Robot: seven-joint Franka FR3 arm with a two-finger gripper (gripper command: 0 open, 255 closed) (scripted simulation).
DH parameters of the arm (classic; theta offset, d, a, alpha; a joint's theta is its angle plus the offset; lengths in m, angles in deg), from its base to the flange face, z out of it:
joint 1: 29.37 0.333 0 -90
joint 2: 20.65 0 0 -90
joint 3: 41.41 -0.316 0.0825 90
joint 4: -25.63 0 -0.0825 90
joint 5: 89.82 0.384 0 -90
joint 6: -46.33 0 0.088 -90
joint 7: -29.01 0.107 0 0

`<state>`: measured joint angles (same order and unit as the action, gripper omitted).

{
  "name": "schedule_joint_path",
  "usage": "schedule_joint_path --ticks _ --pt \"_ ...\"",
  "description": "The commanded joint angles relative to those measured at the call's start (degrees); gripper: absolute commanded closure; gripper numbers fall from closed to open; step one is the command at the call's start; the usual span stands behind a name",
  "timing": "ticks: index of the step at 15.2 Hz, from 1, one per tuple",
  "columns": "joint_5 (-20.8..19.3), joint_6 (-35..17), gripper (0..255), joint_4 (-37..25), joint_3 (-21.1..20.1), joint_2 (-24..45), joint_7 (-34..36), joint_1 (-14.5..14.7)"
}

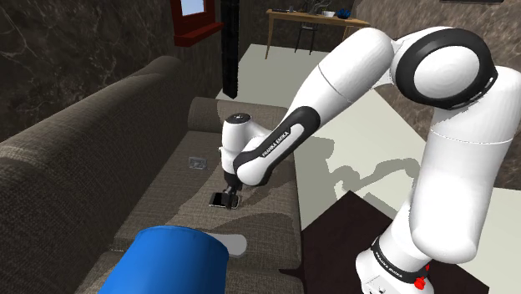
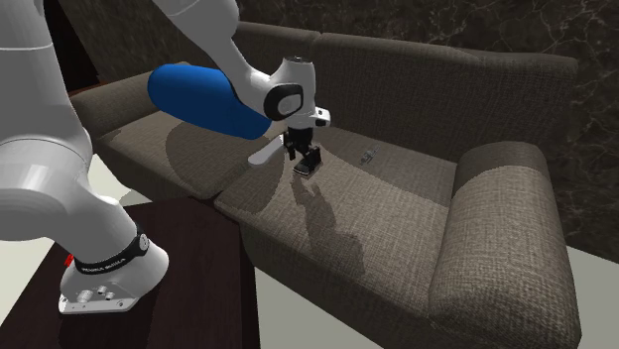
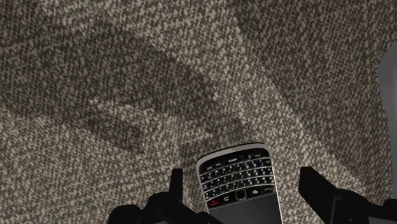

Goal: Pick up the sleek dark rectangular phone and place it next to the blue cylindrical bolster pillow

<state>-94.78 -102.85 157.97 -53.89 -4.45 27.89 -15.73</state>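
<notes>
The dark phone point(image 3: 240, 191), with a keyboard and a silver rim, lies flat on the brown sofa seat point(image 1: 167, 179). My black gripper point(image 3: 247, 175) hangs just over it, open. One finger stands at each long side of the phone, with a narrow gap showing on both sides. In the shoulder view the phone point(image 1: 219, 200) pokes out beside the gripper point(image 1: 230, 198). In the second exterior view the phone point(image 2: 309, 164) lies under the gripper point(image 2: 301, 151). The blue bolster pillow point(image 1: 171, 261) point(image 2: 203, 99) rests on the same sofa, one cushion along from the phone.
A flat white object point(image 1: 235, 245) point(image 2: 264, 156) lies between the pillow and the phone. A small grey item point(image 1: 198, 162) point(image 2: 369, 154) sits on the seat beyond the phone. The sofa's backrest point(image 2: 417, 69) and armrest point(image 2: 511, 218) bound the seat. My dark stand point(image 2: 179, 288) is in front.
</notes>
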Motion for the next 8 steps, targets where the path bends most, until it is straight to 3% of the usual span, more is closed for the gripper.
schedule_joint_path --ticks 1,8 --pt "-0.67 -1.31 0 -0.28 0.34 1.61 0.45 0.27" --pt "-1.14 -2.34 0 -0.39 0.63 2.76 0.78 0.5"
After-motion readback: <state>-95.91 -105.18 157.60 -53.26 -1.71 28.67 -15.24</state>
